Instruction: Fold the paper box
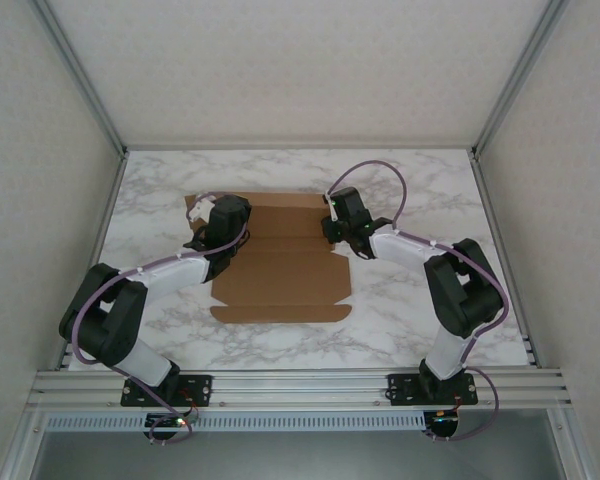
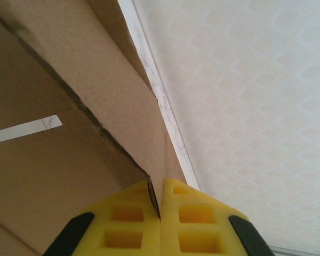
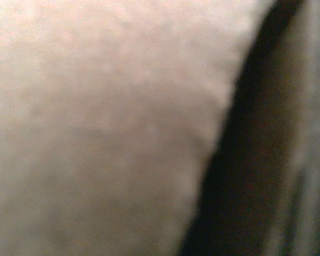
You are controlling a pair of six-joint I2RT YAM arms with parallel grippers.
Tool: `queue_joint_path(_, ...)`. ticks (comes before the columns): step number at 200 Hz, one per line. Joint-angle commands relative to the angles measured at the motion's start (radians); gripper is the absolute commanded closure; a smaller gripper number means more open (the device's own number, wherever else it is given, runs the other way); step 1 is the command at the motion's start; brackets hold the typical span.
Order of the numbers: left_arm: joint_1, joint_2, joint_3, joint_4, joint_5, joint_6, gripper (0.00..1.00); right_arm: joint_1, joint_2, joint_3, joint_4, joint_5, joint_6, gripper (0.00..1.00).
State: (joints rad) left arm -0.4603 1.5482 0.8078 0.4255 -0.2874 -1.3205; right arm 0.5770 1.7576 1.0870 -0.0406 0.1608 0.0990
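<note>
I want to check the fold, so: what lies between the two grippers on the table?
Top view: the flat panel of the paper box lies between the left gripper and the right gripper.

One paper box [image 1: 285, 270], two arms [image 1: 170, 268] [image 1: 410, 248], one table [image 1: 410, 190].

No readable text, label, brand, number or sign on the paper box [image 1: 280, 270] or elsewhere
</note>
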Motion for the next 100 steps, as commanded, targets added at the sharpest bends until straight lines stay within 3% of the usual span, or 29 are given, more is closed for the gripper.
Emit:
queue_joint_path(1,-0.016,0.024,-0.045,-0.145,0.102,-0.008,1.00,0.004,0.043,0.022,-0.021,0.093,0.037,0.82)
queue_joint_path(50,-0.029,0.010,-0.055,-0.155,0.115,-0.049,1.00,0.048,0.077,0.064,-0.084,0.283,0.140,1.00)
queue_joint_path(100,-0.044,0.006,-0.045,-0.165,0.115,-0.067,1.00,0.107,0.160,0.170,-0.245,0.523,0.331,1.00)
